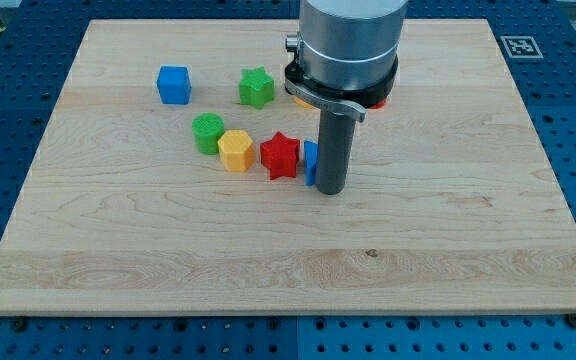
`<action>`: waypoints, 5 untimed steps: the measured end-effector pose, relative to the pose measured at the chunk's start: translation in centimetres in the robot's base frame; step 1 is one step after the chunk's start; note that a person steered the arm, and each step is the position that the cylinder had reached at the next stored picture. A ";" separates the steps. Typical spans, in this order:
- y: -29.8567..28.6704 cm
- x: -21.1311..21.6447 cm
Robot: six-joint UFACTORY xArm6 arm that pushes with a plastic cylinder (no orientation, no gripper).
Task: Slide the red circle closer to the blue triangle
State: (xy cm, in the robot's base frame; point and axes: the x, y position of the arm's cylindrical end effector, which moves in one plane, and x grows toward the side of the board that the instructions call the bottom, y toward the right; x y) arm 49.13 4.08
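My rod comes down from the grey arm body at the view's top centre; my tip [329,190] rests on the board. A blue block [310,162], mostly hidden by the rod so its shape is unclear, touches the rod's left side. A red sliver [377,101] shows under the arm body's right edge, above and right of the tip. It may be the red circle, but most of it is hidden. A yellow-orange sliver [297,101] shows under the arm body's left edge.
A red star [280,155] lies just left of the blue block, then a yellow hexagon [236,150] and a green circle [208,132]. A green star [256,87] and a blue cube [174,85] sit further up left. The wooden board [448,250] lies on a blue pegboard.
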 end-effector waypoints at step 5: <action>14.5 -15.4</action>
State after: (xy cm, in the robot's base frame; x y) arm 33.73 18.60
